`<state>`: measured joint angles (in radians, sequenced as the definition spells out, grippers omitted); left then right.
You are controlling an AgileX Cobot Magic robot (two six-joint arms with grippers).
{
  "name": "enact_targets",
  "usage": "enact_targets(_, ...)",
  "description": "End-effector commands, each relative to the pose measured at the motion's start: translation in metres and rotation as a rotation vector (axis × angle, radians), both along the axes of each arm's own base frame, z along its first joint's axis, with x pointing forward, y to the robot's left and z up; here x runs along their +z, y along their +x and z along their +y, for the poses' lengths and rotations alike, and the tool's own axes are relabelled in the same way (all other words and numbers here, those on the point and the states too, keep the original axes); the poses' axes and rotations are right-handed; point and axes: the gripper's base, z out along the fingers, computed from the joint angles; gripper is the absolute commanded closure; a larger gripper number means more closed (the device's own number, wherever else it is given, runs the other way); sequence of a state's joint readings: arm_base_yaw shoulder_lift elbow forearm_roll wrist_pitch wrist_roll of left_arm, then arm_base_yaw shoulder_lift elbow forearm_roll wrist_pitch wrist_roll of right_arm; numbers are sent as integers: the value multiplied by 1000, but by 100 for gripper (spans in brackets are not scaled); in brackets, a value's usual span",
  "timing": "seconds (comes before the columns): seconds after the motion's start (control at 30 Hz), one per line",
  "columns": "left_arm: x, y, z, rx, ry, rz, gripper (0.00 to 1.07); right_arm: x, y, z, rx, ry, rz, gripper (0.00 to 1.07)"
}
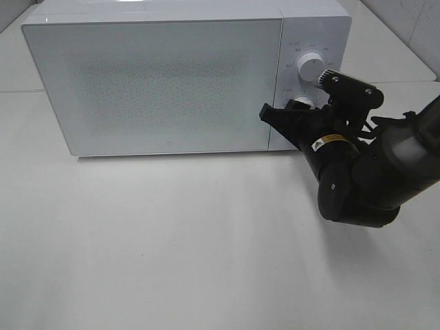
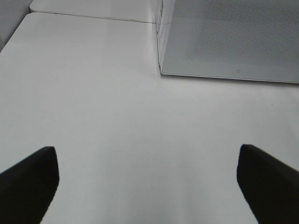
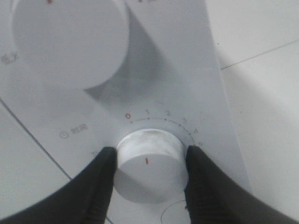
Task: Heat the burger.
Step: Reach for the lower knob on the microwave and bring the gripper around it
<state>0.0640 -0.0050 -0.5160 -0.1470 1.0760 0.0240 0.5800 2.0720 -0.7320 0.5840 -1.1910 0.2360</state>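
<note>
Exterior high: sits above and in front, looks steeply down on the flat white tabletop and the boxy white microwave with frosted grey door; mid range. Left wrist: behind the left gripper, low over the tabletop, faces the oven's front corner on that side, fairly near. Right wrist: behind the right gripper, very close, square onto the lower round white plastic dial and the upper round white dial. Both dials also in exterior high; door and tabletop shared with left wrist.
</note>
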Motion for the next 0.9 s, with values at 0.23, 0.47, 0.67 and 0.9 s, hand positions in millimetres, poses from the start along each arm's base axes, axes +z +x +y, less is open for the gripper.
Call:
enact_targets(0.23, 0, -2, 0, -1, -2, -25, 11, 29, 5, 10, 81, 656, -228, 98)
enact_targets(0.47, 0, -2, 0, -1, -2, -25, 11, 29, 5, 7, 61, 952, -204, 98)
enact_targets(0.67, 0, -2, 0, -1, -2, -25, 11, 28, 5, 6, 55, 1208, -180, 98)
enact_targets(0.9, 0, -2, 0, 0, -1, -25, 11, 28, 5, 6, 58, 1324, -167, 98)
